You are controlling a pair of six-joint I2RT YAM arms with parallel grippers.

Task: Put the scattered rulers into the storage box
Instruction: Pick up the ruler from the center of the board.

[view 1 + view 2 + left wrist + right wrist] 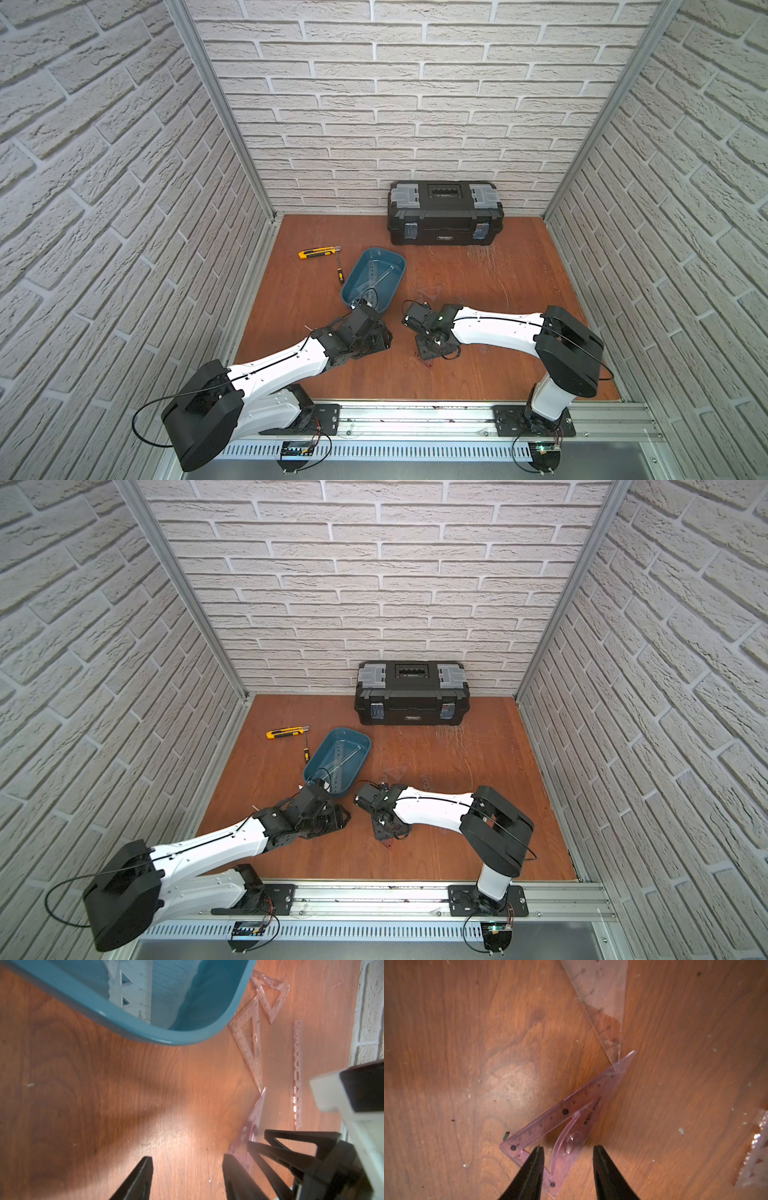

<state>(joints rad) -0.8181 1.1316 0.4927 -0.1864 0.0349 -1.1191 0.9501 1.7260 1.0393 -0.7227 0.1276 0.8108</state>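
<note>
Here, four rulers lie on the wooden table point(498, 332): one purple set square point(566, 1126), two clear set squares point(249, 1043) and one straight strip point(298, 1076). One straight ruler point(137, 991), perhaps more, lies inside the single storage box point(378, 249). The right gripper point(568, 1146) stands parted over the purple one; the left gripper point(187, 1156) stands parted over bare wood beside the box.

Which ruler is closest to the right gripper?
The purple-tinted triangle with the curved cut-out, lying flat between the right gripper's open jaws. The clear triangle only meets its far tip, and the straight ruler lies off to the side.
</note>
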